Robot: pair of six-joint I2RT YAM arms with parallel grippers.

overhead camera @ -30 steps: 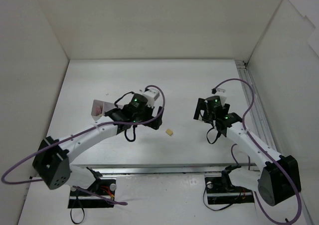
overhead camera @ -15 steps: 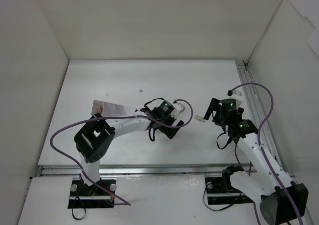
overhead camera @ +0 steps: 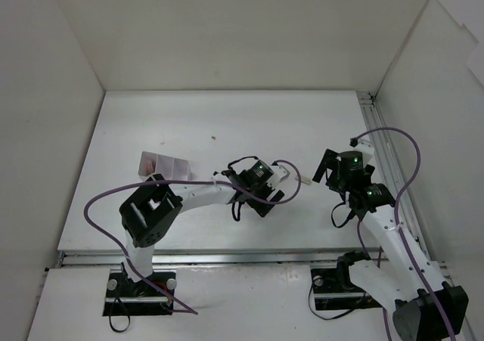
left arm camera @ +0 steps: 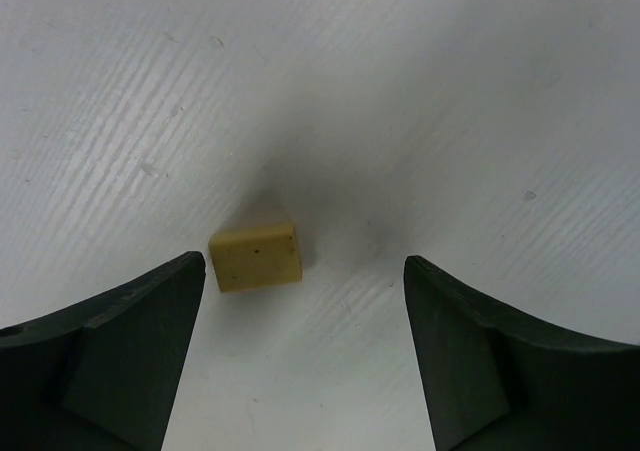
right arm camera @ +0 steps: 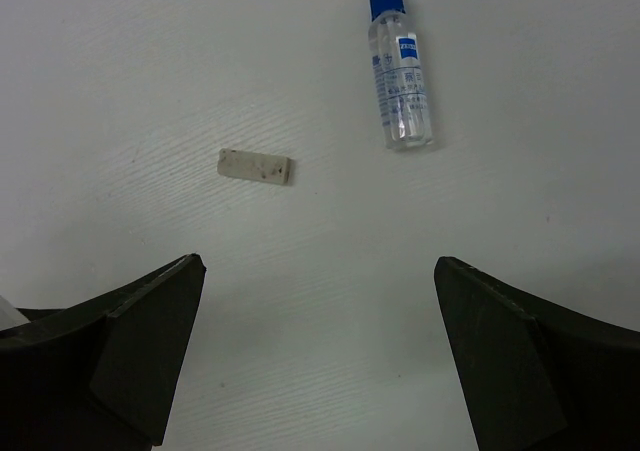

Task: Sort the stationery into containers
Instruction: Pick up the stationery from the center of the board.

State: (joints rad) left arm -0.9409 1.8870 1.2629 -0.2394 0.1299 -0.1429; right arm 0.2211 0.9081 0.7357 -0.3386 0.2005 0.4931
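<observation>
**Assessor:** What had altered on the table (overhead camera: 227, 122) within the last second?

**Inspector:** The left arm (overhead camera: 198, 193) had swung away from the white box (overhead camera: 165, 163) at the left and reached rightward to mid-table. The right arm (overhead camera: 387, 227) had drawn back a little toward the right rail. The box lay flat, well apart from both arms' grippers. Its contents could not be made out.

**Assessor:** And the meaning for the sort?

**Inspector:** In my judgement, a pick of an eraser was in hand, though nothing was yet gripped.

**Assessor:** Poses and jaws?

**Inspector:** The left gripper (left arm camera: 303, 281) pointed down at the table, jaws wide, holding nothing. The right gripper (right arm camera: 318, 271) hovered likewise, jaws wide and empty. A small spray bottle (right arm camera: 400, 89) with a blue cap lay ahead of it. The off-white eraser (right arm camera: 254, 166) lay beyond the right fingertips, near the bottle, untouched. The tan eraser (left arm camera: 256, 256) lay between the left fingers, close against one of them. Contact could not be confirmed.
</observation>
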